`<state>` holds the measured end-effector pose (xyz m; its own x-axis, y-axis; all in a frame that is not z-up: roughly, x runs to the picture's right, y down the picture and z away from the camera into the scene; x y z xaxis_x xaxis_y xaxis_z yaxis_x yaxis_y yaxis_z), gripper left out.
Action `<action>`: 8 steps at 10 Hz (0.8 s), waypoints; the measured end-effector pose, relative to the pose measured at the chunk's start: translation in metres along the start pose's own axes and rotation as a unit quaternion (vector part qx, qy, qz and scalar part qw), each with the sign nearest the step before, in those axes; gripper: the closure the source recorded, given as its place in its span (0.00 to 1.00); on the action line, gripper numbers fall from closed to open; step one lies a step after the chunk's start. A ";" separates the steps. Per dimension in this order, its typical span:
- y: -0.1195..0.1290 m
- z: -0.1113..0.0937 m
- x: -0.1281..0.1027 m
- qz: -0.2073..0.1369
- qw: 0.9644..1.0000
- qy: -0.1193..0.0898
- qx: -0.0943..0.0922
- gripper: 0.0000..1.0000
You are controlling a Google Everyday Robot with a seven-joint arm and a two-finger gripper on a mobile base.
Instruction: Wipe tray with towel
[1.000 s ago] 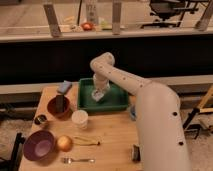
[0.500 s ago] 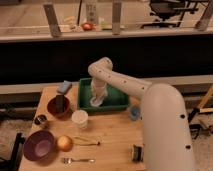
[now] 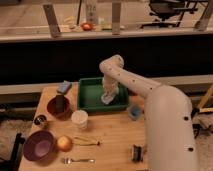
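A green tray [image 3: 90, 95] sits at the back middle of the wooden table. A pale towel [image 3: 108, 96] hangs in the tray's right part. My gripper [image 3: 108, 90] reaches down from the white arm into the tray and holds the towel, lifted off the tray floor.
A dark red bowl [image 3: 58, 106] with a dark object stands left of the tray, a blue sponge [image 3: 64, 87] behind it. A white cup [image 3: 79, 120], purple bowl [image 3: 38, 145], orange fruit [image 3: 64, 143], fork [image 3: 77, 160], small can [image 3: 40, 120] and blue cup [image 3: 134, 112] are on the table.
The gripper with the towel has shifted right, from the tray's middle toward its right side.
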<state>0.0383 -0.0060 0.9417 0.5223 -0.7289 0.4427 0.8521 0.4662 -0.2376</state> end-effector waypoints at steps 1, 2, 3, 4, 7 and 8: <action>-0.009 -0.002 0.011 0.008 1.000 0.012 0.010 1.00; -0.015 -0.003 0.013 0.012 1.000 0.017 0.017 1.00; -0.024 -0.003 0.011 0.011 0.999 0.019 0.027 1.00; -0.037 -0.003 0.002 0.004 0.999 0.013 0.040 1.00; -0.052 -0.006 -0.036 -0.043 0.996 -0.025 0.069 1.00; -0.047 -0.007 -0.049 -0.062 0.994 -0.041 0.076 1.00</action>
<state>-0.0273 0.0039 0.9253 0.4029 -0.7451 0.5315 0.8920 0.4497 -0.0458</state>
